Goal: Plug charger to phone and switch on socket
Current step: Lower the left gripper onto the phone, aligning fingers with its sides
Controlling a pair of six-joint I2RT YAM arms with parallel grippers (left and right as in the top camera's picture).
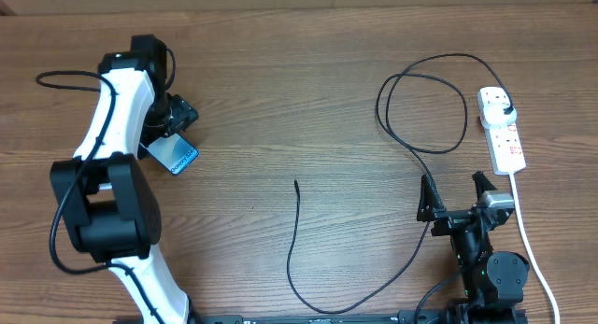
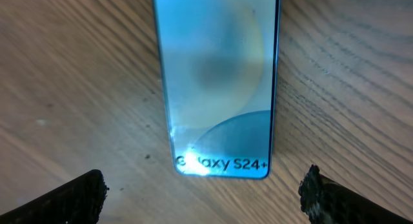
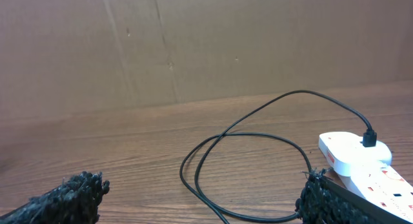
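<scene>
The phone [image 1: 174, 156] lies flat on the wooden table at the left, its blue screen lit; the left wrist view shows it close up [image 2: 219, 88] with "Galaxy S24+" on it. My left gripper [image 1: 177, 114] hangs over it, open, fingers wide and empty [image 2: 205, 195]. The charger cable [image 1: 425, 161] runs from its black plug in the socket [image 1: 503, 128] at the right, loops, and ends with its free connector [image 1: 296, 183] at mid-table. My right gripper [image 1: 456, 195] is open and empty, near the cable loop [image 3: 245, 153] and the socket [image 3: 361, 159].
The socket's white cord [image 1: 528, 240] runs toward the table's front right edge. A brown cardboard wall [image 3: 193, 43] stands behind the table. The left arm's black cable [image 1: 65, 79] lies at the far left.
</scene>
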